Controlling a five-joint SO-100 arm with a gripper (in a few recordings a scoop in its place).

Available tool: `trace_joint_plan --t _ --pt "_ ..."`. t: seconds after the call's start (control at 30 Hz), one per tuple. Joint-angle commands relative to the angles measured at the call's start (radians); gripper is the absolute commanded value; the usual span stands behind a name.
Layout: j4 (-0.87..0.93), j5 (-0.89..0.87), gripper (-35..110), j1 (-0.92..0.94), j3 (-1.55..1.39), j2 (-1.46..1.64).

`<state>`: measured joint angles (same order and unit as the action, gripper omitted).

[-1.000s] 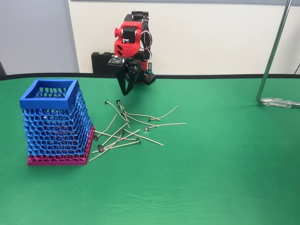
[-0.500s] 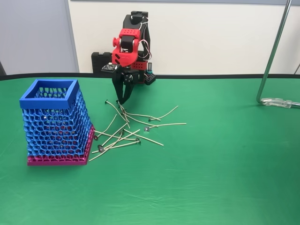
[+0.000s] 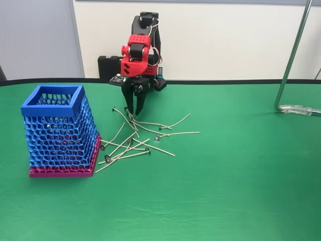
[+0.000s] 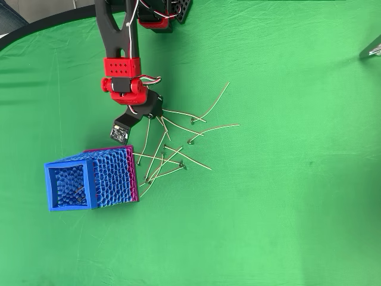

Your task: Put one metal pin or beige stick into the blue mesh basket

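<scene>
- Desk (image 3: 241, 191): covered with a green cloth; a pale wall stands behind it in the fixed view.
- Tall blue honeycomb-mesh plastic basket (image 3: 59, 131) with a square solid blue rim and a magenta-pink base: stands upright at the left of the desk in the fixed view. In the overhead view the basket (image 4: 89, 179) lies left of centre with its open mouth facing the camera.
- Contents of the basket: in the overhead view, one thin pale line shows inside against the mesh floor. I cannot tell whether it is a stick or part of the mesh. Through the side mesh in the fixed view, nothing can be made out with certainty.
- Thin beige sticks with small round metal discs at one end (image 3: 135, 140): a loose, crossing heap lying flat on the cloth just right of the basket. The nearest ends come close to the pink base. In the overhead view the heap (image 4: 172, 146) fans out to the right, and two curved sticks reach furthest that way.
- Red and black arm: rises from its base at the far edge of the desk, leaning forward over the far end of the heap.
- Pincer (image 3: 134, 111): black, pointing straight down, tips low over the farthest sticks. The two fingers stand slightly apart, released, with nothing between them. Whether the tips touch a stick cannot be told.
- Bent metal stand (image 3: 293, 75): at the far right.
</scene>
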<state>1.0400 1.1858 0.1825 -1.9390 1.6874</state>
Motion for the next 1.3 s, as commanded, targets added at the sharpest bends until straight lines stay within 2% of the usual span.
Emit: trace_joint_plan --t 0.0,0.47,1.27 --pt "-0.028 0.011 15 0.009 -0.008 0.003" --pt "-0.058 0.104 15 0.044 0.002 -0.057" --pt "-0.043 0.141 13 0.067 0.061 -0.126"
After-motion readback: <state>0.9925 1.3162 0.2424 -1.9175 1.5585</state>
